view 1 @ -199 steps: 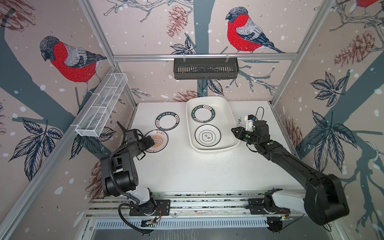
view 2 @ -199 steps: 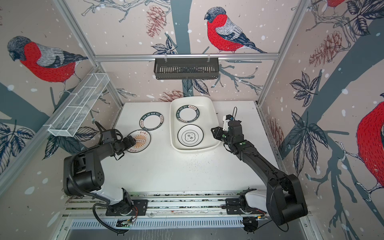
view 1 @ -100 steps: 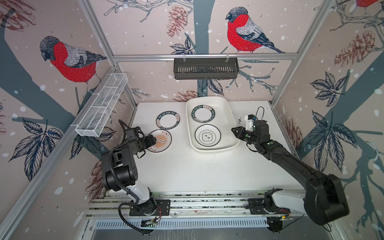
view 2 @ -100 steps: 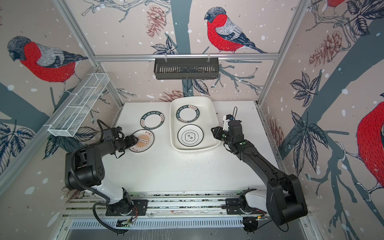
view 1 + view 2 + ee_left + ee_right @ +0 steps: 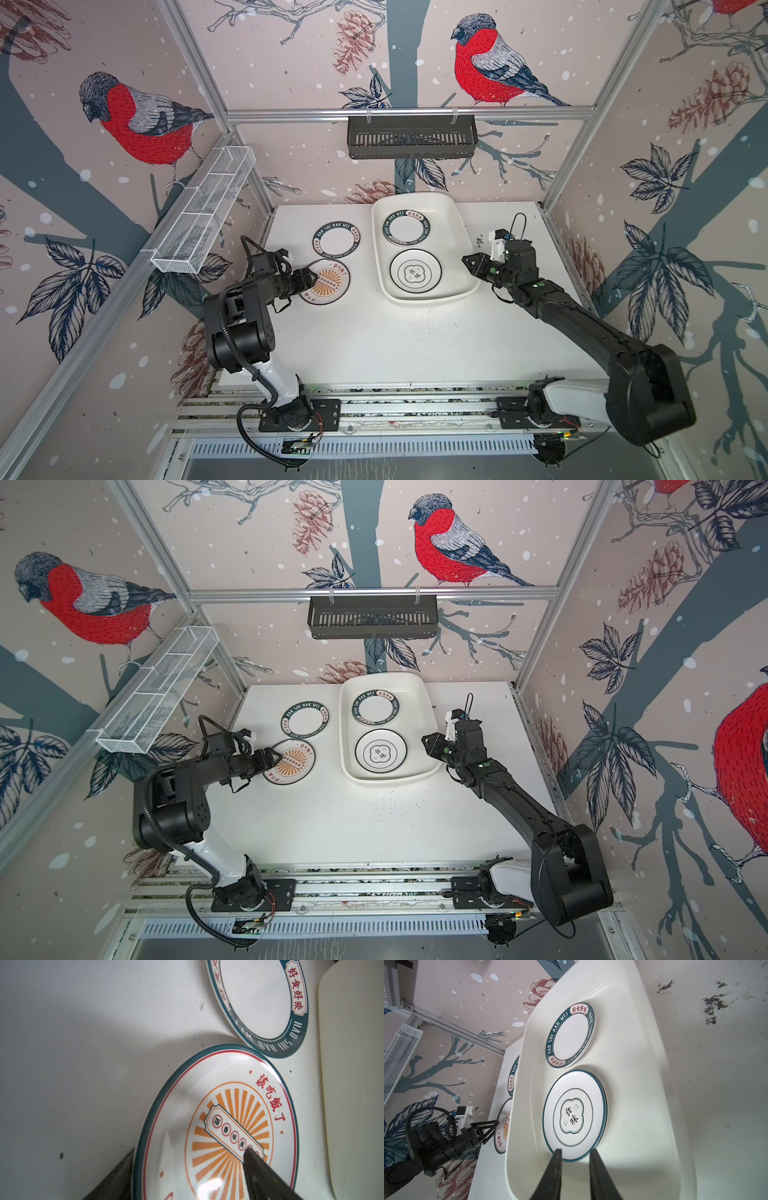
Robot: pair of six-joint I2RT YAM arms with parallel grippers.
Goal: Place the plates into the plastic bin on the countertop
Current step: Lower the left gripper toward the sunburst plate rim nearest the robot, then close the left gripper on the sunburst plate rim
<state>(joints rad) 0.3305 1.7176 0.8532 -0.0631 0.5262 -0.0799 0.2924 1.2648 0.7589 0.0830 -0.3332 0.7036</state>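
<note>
On the white countertop [image 5: 395, 332] lie two plates: an orange sunburst plate [image 5: 334, 286] and, behind it, a teal-lettered plate [image 5: 336, 238]. My left gripper [image 5: 312, 277] is open astride the sunburst plate's left rim [image 5: 158, 1095]. One finger lies outside and partly under the rim, the other over the orange centre. The white plastic bin [image 5: 461, 232] holds a teal-lettered plate [image 5: 406, 227] at the back and a cloud-emblem plate [image 5: 415, 272] in front, each resting on another plate. My right gripper [image 5: 467, 261] hovers at the bin's right rim, slightly open and empty [image 5: 575, 1151].
A black slatted basket [image 5: 411, 137] hangs on the back wall. A white wire-mesh basket [image 5: 203, 216] hangs on the left wall above the left arm. Aluminium posts stand at the countertop's corners, and the arms' mounting rail [image 5: 415, 409] runs along the front.
My left gripper has moved to the right at the sunburst plate's rim, the plate shifting with it, and its jaws have narrowed a little. The right arm has stayed still.
</note>
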